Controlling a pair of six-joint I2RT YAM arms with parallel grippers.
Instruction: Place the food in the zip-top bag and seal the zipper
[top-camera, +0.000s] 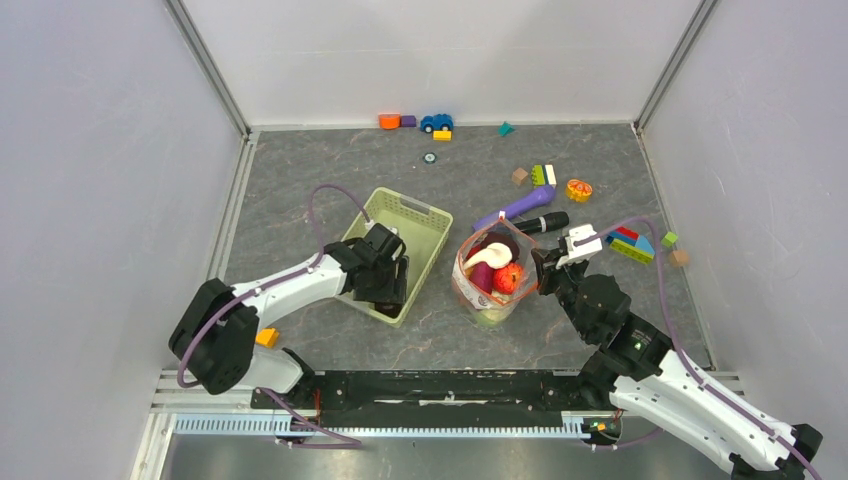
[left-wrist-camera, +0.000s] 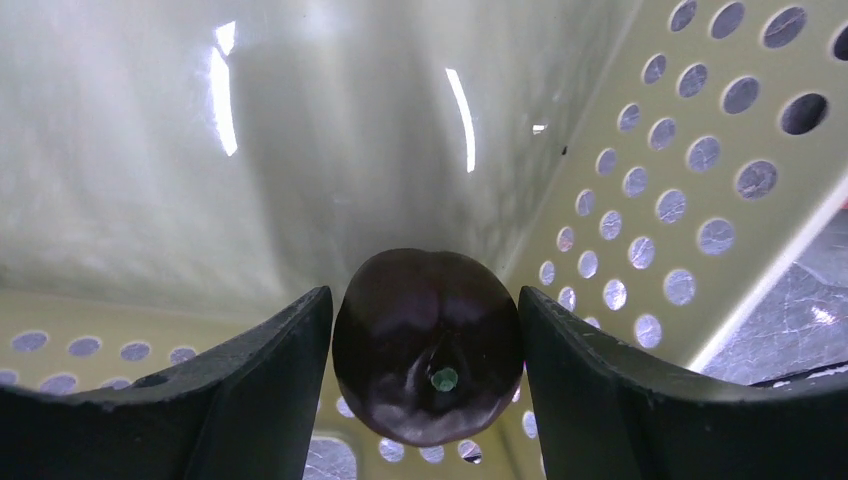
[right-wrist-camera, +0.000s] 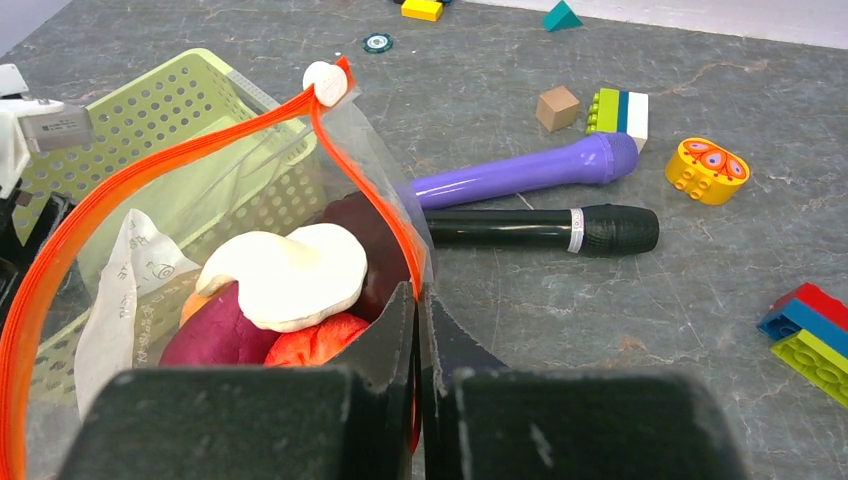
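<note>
A: Where is the left gripper (top-camera: 386, 296)?

B: Down inside the light-green basket (top-camera: 420, 212), which sits left of the tabletop's middle. The wrist view shows its two fingers standing wide apart, with a dark purple piece (left-wrist-camera: 428, 345) between them in a corner of the basket.

A: Does it have hold of that piece?

B: I cannot tell. Both fingers are touching its sides or nearly so. No clear gap shows, and no clear squeeze either.

A: And the right gripper (right-wrist-camera: 418, 340)?

B: Its jaws are pressed together on the rim of the zip-top bag (top-camera: 462, 283). They pinch the plastic at the zipper (right-wrist-camera: 14, 350), on the side facing the tabletop's right edge.

A: Where does the bag stand?

B: Upright near the middle of the tabletop, just beside the basket's right side. Its mouth gapes open and the orange-red strip is unsealed.

A: What is in it?

B: A white mushroom-like piece (right-wrist-camera: 290, 275) lies on top, over a purple piece (right-wrist-camera: 215, 335) and a red apple (right-wrist-camera: 315, 345). A darker piece (right-wrist-camera: 365, 240) sits behind them.

A: Anything near it?

B: A purple tube (right-wrist-camera: 520, 170) and a black microphone (right-wrist-camera: 545, 230) lie side by side just beyond the bag, toward the far edge.
</note>
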